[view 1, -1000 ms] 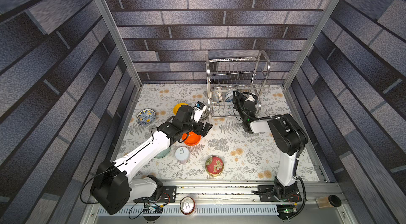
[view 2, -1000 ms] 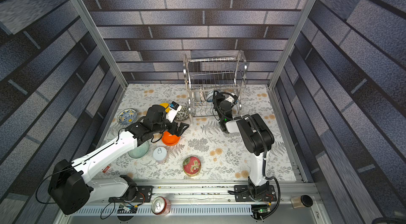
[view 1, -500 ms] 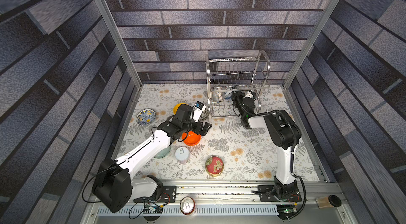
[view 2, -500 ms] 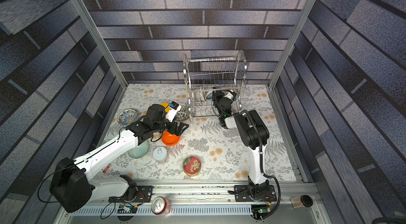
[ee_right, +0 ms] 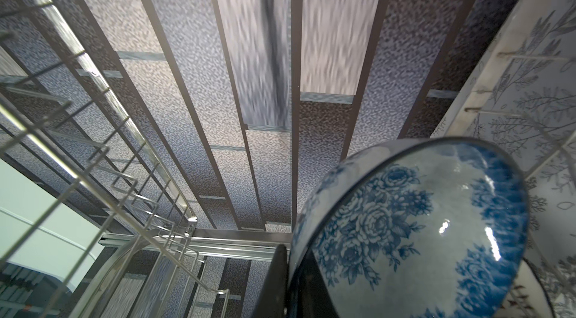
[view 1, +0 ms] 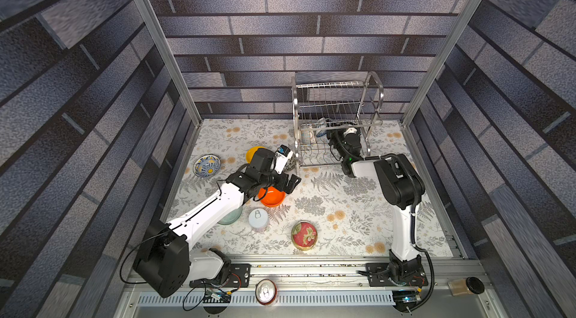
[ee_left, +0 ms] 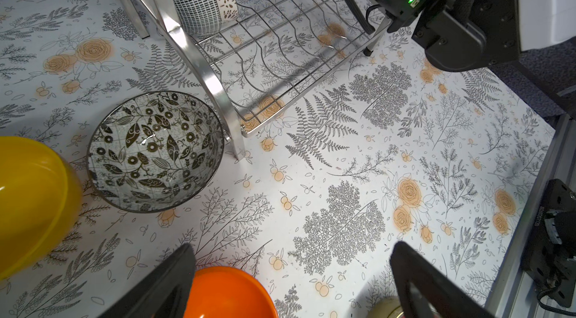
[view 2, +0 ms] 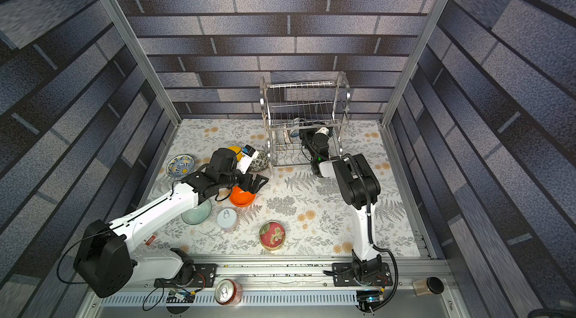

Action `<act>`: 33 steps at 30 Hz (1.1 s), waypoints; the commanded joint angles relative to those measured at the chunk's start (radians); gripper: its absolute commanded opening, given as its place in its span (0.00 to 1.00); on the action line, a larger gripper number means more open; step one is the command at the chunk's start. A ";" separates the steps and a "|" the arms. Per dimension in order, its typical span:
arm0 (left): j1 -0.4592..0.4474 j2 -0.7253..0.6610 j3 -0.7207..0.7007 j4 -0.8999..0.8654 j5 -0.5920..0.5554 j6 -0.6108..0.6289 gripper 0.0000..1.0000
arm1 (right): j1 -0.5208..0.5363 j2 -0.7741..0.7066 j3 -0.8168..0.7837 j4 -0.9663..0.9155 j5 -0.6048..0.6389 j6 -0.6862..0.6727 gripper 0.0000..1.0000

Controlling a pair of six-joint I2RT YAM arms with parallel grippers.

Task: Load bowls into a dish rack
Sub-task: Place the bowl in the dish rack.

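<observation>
Pinching blue floral bowl [ee_right: 405, 232] rim, R gripper [ee_right: 291, 269] (inside rack [ee_right: 202, 238]).

The right arm [view 1: 399, 182] now reaches farther toward 12 o'clock, and its elbow is swung toward 11 o'clock, closer to the dish rack [view 1: 335, 104]. The right gripper [ee_right: 293, 279], clamped on the rim of the blue floral bowl [ee_right: 420, 232], now sits deeper under the rack's upper shelf. The bowl is carried with it toward 11 o'clock.

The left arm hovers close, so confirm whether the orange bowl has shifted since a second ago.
No. The orange bowl lies where it was, keeping the same gap to the white can.
</observation>
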 commanded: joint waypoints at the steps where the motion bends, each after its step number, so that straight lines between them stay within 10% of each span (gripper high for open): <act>1: 0.005 0.007 0.013 0.002 0.024 0.020 1.00 | -0.013 0.016 0.047 0.034 -0.052 -0.014 0.10; 33: 0.014 -0.005 0.018 -0.008 0.027 0.028 1.00 | -0.075 0.133 0.176 -0.094 -0.474 -0.049 0.17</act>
